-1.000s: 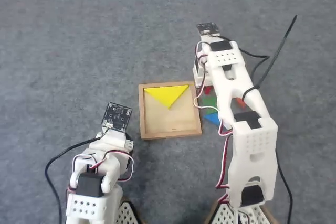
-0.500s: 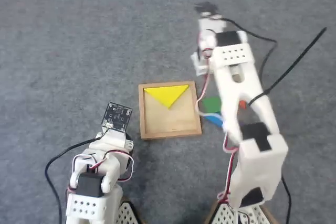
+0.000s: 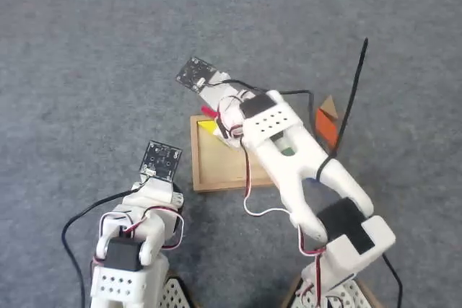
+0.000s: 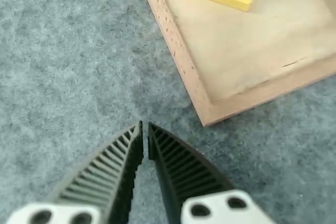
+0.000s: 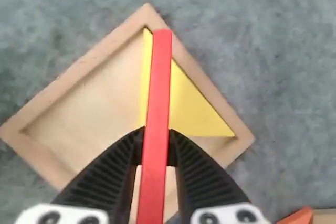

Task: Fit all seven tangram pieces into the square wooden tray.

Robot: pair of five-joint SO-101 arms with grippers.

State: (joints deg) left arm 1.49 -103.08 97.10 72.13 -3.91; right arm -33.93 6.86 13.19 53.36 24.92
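Since a second ago the right arm has swung from the cluster of pieces right of the square wooden tray (image 3: 232, 182) across to the tray's upper-left corner in the high view, uncovering an orange piece (image 3: 326, 128) and a small brown triangle (image 3: 329, 108) that lie touching on the grey bench (image 3: 86, 70), right of centre and well apart from the tray. The left arm has not shifted. The right tool (image 5: 155, 135) is clenched on a red piece (image 5: 158, 87), gripping it edge-on by its flat faces; the piece juts past the fingertips, over the yellow triangle (image 5: 191, 109) and toward a corner of the tray. Whether the red piece touches the triangle or the tray floor cannot be told. The yellow triangle lies flat inside the tray, with its long side against the rim that is uppermost in the high view; the wood floor beside it is bare. The left tool (image 4: 145, 128) sits at lower left of the high view, its toothed fingers closed together on nothing, over the bench just beside the tray's near-left corner.
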